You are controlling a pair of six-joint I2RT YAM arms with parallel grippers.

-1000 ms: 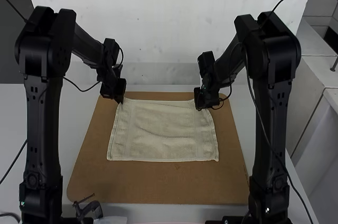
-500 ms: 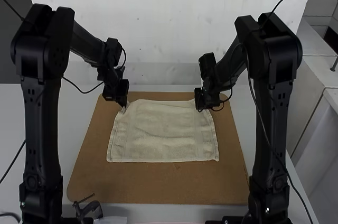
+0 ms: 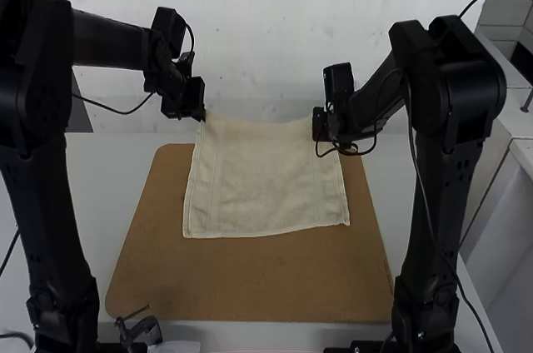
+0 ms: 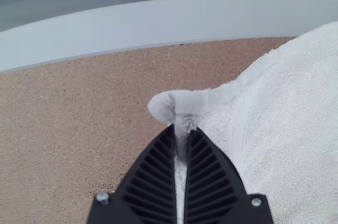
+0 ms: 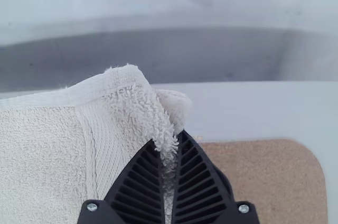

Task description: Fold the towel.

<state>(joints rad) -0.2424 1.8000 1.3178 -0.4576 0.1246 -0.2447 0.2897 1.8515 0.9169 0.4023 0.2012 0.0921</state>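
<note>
Across the centre of the high view, the towel (image 3: 266,182) hangs spread between two grippers, its upper edge held up and dipping slightly between them. Its lower edge lies over the brown board (image 3: 250,282), running at a slight slant. Whether the cloth is one layer or more cannot be determined.

Left gripper (image 3: 201,116): located in the upper left of the frame, at the towel's upper left corner. The left wrist view confirms that its fingers (image 4: 156,176) are closed on that corner, with a small rounded tip of cloth protruding beyond them.

Right gripper (image 3: 317,135): located right of the upper centre, at the towel's upper right corner. Its fingers (image 5: 140,184) pinch the cloth there, which is bunched between them beside a flat, ribbed band.

Beneath the board is the pale desk (image 3: 104,195). At lower left stands a small black fixture (image 3: 143,330), near the board's lower edge.
</note>
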